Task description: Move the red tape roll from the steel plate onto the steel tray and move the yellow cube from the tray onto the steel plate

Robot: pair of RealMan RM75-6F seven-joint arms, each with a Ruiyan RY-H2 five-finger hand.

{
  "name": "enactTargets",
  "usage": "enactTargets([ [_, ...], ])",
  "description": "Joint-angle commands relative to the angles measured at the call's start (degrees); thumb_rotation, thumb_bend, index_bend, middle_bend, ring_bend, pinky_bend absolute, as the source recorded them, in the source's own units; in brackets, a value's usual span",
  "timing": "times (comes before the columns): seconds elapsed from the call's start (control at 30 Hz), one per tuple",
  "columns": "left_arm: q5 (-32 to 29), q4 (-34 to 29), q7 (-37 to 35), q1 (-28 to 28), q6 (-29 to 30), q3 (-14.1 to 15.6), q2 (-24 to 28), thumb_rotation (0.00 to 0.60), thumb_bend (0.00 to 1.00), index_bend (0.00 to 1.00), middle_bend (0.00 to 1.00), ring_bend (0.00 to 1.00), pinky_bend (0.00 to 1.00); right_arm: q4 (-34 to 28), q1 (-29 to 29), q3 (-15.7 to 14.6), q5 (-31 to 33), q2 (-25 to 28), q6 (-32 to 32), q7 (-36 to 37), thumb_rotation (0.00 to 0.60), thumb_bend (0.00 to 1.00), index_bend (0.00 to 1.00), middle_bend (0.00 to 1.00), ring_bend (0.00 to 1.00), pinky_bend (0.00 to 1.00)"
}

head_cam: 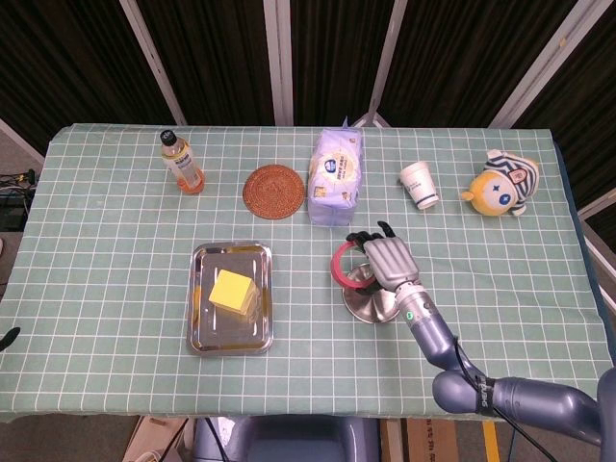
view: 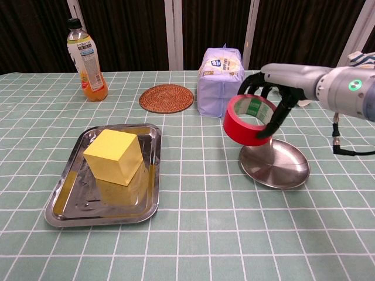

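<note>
My right hand (view: pixel 270 93) (head_cam: pixel 383 258) grips the red tape roll (view: pixel 246 120) (head_cam: pixel 345 262) and holds it in the air, above the left rim of the round steel plate (view: pixel 275 166) (head_cam: pixel 370 302). Nothing lies on the plate. The yellow cube (view: pixel 114 156) (head_cam: pixel 232 290) sits in the rectangular steel tray (view: pixel 73 205) (head_cam: pixel 204 335) at the left. Only a fingertip of my left hand shows, at the left edge of the head view.
Along the back stand an orange drink bottle (view: pixel 86 61), a woven coaster (view: pixel 166 98), a blue tissue pack (view: pixel 219 82) just behind the lifted roll, a tipped paper cup (view: pixel 294 86) and a yellow plush toy (head_cam: pixel 500 185).
</note>
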Motion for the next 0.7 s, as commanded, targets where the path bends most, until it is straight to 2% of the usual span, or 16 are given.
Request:
enactTargets([
  [0.03, -0.78, 0.28, -0.05, -0.13, -0.39, -0.34, -0.06, 0.600, 0.16, 0.15, 0.00, 0.00, 0.06, 2.21, 2.87, 2.23, 3.07, -2.07, -1.36, -0.76, 0.600, 0.11, 0.29, 0.39, 0.38, 0.07],
  [0.27, -2.05, 0.69, -0.06, -0.20, -0.81, -0.78, -0.03, 0.600, 0.16, 0.15, 0.00, 0.00, 0.06, 11.93, 8.38, 3.17, 7.53, -9.16, -4.80, -2.20, 0.600, 0.11, 0.29, 0.39, 0.38, 0.07],
  [0.53, -2.88, 1.03, -0.13, -0.34, -1.40, -0.99, 0.15, 0.600, 0.16, 0.15, 0.00, 0.00, 0.06, 20.37, 10.07, 2.02, 7.97, -14.74, -7.75, -0.16, 0.600, 0.11, 0.28, 0.38, 0.35, 0.05],
  [0.57, -2.94, 1.05, -0.16, -0.35, -1.42, -1.02, 0.17, 0.600, 0.16, 0.15, 0.00, 0.00, 0.06, 20.94, 10.05, 1.79, 7.90, -14.96, -8.20, 0.13, 0.600, 0.11, 0.27, 0.36, 0.33, 0.04],
  [0.63, -2.98, 1.08, -0.18, -0.38, -1.45, -1.05, 0.15, 0.600, 0.16, 0.15, 0.00, 0.00, 0.06, 21.30, 9.98, 1.40, 7.97, -14.84, -9.31, 0.57, 0.600, 0.11, 0.18, 0.25, 0.26, 0.01],
  [0.7, -2.97, 1.11, -0.07, -0.44, -1.49, -1.05, 0.09, 0.600, 0.16, 0.15, 0.00, 0.00, 0.06, 20.64, 9.89, 1.13, 8.28, -14.17, -10.91, 1.14, 0.600, 0.11, 0.05, 0.11, 0.16, 0.00],
])
